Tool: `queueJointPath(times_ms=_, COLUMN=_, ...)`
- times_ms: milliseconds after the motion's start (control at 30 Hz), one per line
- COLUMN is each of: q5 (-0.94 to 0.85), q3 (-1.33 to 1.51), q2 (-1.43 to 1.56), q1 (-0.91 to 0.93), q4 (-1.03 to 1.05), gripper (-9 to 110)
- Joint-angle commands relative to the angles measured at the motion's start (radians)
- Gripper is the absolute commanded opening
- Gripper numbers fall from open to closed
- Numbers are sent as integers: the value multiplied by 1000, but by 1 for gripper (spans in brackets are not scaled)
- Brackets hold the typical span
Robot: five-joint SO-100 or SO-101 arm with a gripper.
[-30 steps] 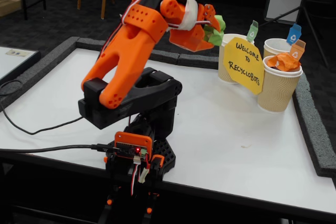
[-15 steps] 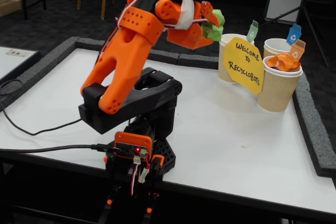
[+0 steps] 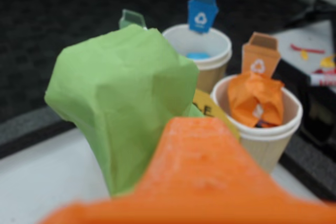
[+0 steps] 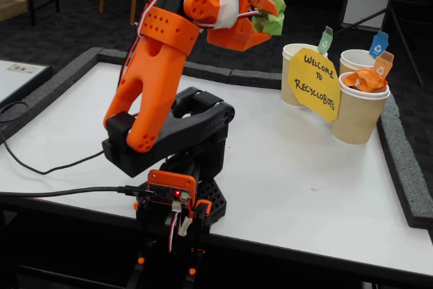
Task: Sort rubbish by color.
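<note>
My orange gripper (image 4: 266, 13) is raised high above the table, shut on the lime green paper wad (image 4: 272, 17). In the wrist view this green wad (image 3: 123, 98) fills the left and middle, with one orange finger (image 3: 197, 177) blurred in front of it. The orange wad (image 4: 365, 79) lies in the front paper cup (image 4: 360, 116) with the orange tag. A light blue wad (image 3: 198, 55) shows inside the cup with the blue tag (image 3: 202, 11). The gripper hangs left of the cups and well above them.
A third cup (image 4: 292, 65) with a green tag (image 4: 325, 38) stands partly behind a yellow sign (image 4: 313, 82). A grey foam border (image 4: 406, 167) rims the white table (image 4: 291, 181). The arm's base (image 4: 172, 201) sits at the front edge, with cables trailing left.
The arm has lifted the gripper with the green wad higher and slightly to the left. The cups and the other wads have not moved.
</note>
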Motion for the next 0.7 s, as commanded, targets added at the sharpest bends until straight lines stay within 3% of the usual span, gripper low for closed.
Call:
queueJointPath(times_ms=0, q5=-20, q3=-100, q2=2, q1=21, q4=2, gripper=0)
queueJointPath(times_ms=667, q5=-20, q3=-21, q2=2, q1=-6, q4=-20, gripper=0)
